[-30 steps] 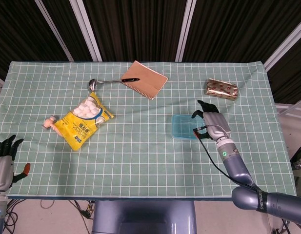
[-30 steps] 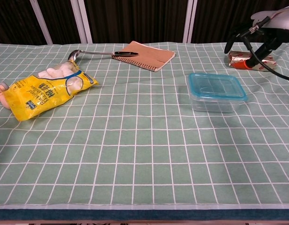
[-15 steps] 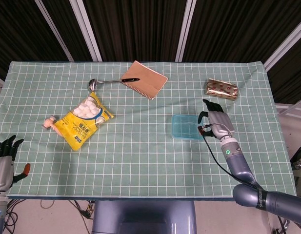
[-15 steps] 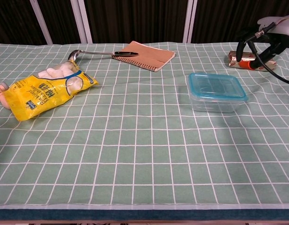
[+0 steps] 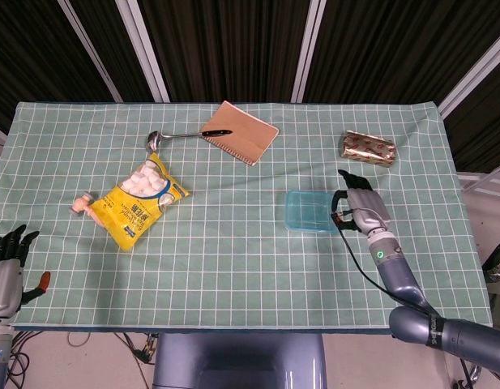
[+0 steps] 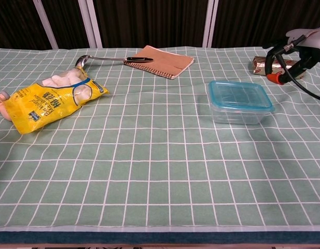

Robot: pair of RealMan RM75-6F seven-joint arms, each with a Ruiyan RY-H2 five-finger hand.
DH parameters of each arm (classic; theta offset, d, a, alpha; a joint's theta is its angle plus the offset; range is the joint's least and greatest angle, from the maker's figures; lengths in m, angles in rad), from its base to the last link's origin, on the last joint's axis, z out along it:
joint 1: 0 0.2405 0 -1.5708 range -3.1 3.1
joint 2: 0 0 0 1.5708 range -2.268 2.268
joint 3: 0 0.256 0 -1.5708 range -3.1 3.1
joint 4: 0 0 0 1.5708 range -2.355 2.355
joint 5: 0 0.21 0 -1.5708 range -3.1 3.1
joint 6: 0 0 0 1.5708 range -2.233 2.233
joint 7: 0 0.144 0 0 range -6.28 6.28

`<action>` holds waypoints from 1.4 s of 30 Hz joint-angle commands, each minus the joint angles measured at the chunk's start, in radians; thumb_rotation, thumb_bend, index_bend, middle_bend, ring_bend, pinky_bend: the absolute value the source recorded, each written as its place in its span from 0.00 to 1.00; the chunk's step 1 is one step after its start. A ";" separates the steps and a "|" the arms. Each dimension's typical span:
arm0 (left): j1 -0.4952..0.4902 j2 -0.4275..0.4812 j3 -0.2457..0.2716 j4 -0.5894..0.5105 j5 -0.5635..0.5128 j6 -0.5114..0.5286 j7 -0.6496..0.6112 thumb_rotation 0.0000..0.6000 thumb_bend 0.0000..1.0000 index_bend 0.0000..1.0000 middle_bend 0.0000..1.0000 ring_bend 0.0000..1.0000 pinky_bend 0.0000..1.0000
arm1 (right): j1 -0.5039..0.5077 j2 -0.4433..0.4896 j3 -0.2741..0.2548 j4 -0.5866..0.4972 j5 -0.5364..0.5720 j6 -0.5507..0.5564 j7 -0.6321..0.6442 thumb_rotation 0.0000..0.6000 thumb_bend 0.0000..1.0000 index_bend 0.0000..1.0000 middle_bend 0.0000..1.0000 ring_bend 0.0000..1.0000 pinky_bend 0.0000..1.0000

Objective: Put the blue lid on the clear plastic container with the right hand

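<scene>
1. The blue lid (image 6: 239,95) sits on the clear plastic container (image 6: 236,111), at table (image 5: 233,267) centre-right.
2. The right hand (image 5: 363,207), at the container's 3 o'clock, is empty, thumb and index fingertips together.
3. The left hand (image 5: 6,267) is empty, fingers spread, at 8 o'clock.

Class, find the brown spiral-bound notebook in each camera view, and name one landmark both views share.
Head view: brown spiral-bound notebook at top centre of the checked cloth.
Chest view: notebook at the far edge, centre.
Shared landmark: metal spoon, its black handle tip resting on the notebook.

Right hand (image 5: 361,207) empty, thumb and index fingertips together
</scene>
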 commanded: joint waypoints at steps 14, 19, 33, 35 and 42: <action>-0.001 0.001 0.000 -0.003 -0.006 -0.003 0.007 1.00 0.36 0.14 0.00 0.00 0.00 | -0.023 -0.062 -0.036 0.055 -0.043 -0.012 -0.017 1.00 0.50 0.65 0.01 0.00 0.00; -0.002 0.001 0.000 -0.004 -0.007 -0.003 0.008 1.00 0.36 0.14 0.00 0.00 0.00 | -0.017 -0.087 -0.031 0.085 -0.040 -0.026 -0.026 1.00 0.50 0.65 0.00 0.00 0.00; -0.004 0.002 -0.002 -0.004 -0.014 -0.006 0.008 1.00 0.36 0.14 0.00 0.00 0.00 | -0.016 -0.117 -0.027 0.135 -0.028 -0.065 -0.025 1.00 0.50 0.65 0.00 0.00 0.00; -0.004 0.002 -0.002 -0.004 -0.014 -0.006 0.008 1.00 0.36 0.14 0.00 0.00 0.00 | -0.017 -0.121 -0.026 0.142 -0.027 -0.069 -0.022 1.00 0.50 0.65 0.00 0.00 0.00; -0.005 0.003 -0.002 -0.004 -0.014 -0.007 0.006 1.00 0.36 0.14 0.00 0.00 0.00 | -0.023 -0.135 -0.021 0.163 -0.034 -0.083 0.000 1.00 0.50 0.65 0.00 0.00 0.00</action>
